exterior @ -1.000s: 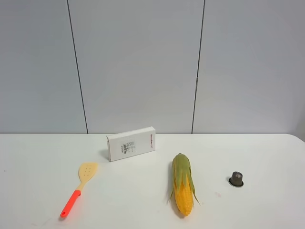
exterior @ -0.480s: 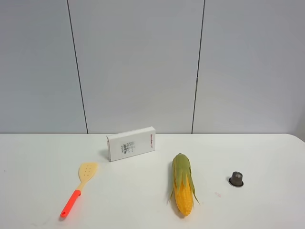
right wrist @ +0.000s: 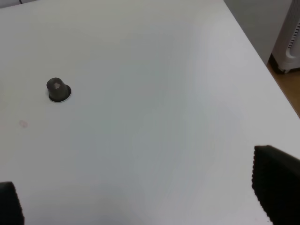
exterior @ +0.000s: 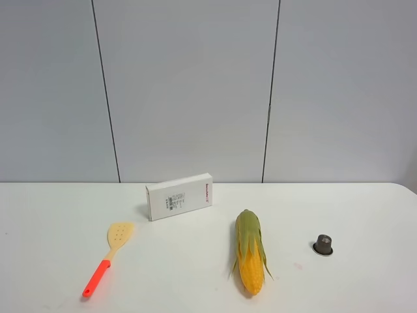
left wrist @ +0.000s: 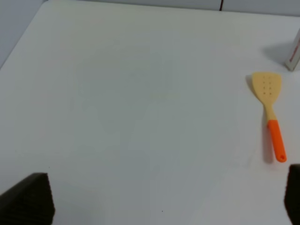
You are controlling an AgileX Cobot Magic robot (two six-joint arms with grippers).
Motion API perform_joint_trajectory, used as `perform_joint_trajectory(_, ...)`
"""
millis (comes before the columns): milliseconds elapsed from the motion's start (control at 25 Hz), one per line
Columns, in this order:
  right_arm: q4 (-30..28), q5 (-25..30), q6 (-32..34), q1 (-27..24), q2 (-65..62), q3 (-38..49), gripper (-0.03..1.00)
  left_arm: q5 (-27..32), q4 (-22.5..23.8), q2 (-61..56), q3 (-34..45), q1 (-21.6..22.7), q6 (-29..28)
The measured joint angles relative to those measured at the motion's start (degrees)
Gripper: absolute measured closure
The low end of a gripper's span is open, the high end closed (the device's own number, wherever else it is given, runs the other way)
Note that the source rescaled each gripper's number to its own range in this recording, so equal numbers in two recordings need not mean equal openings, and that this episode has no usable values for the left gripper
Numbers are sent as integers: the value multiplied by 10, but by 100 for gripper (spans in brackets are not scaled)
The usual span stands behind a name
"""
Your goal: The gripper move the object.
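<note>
The object [exterior: 322,244] is a tiny dark grey-brown capsule with a flared rim, standing alone on the white table [exterior: 365,215] at the right. In the right wrist view the object [right wrist: 58,90] lies well ahead of my right gripper [right wrist: 143,197], whose black fingertips [right wrist: 275,185] stand wide apart, open and empty. My left gripper [left wrist: 159,206] is also open with nothing between its fingertips [left wrist: 29,199], hovering over bare table. Neither gripper shows in the exterior high view.
A corn cob [exterior: 251,255] lies left of the capsule. A white box [exterior: 179,195] stands further back. A yellow spatula with an orange handle [exterior: 107,257] lies at the left, and the spatula [left wrist: 269,112] also shows in the left wrist view. The table's right edge [right wrist: 262,61] drops to the floor.
</note>
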Motion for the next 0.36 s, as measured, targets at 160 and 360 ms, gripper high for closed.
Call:
perform_joint_trajectory(160,0,0,0,0,0,0,-3,0,0,0,0,0,0)
perform_joint_trajectory(360,0,0,0,0,0,0,-3,0,0,0,0,0,0)
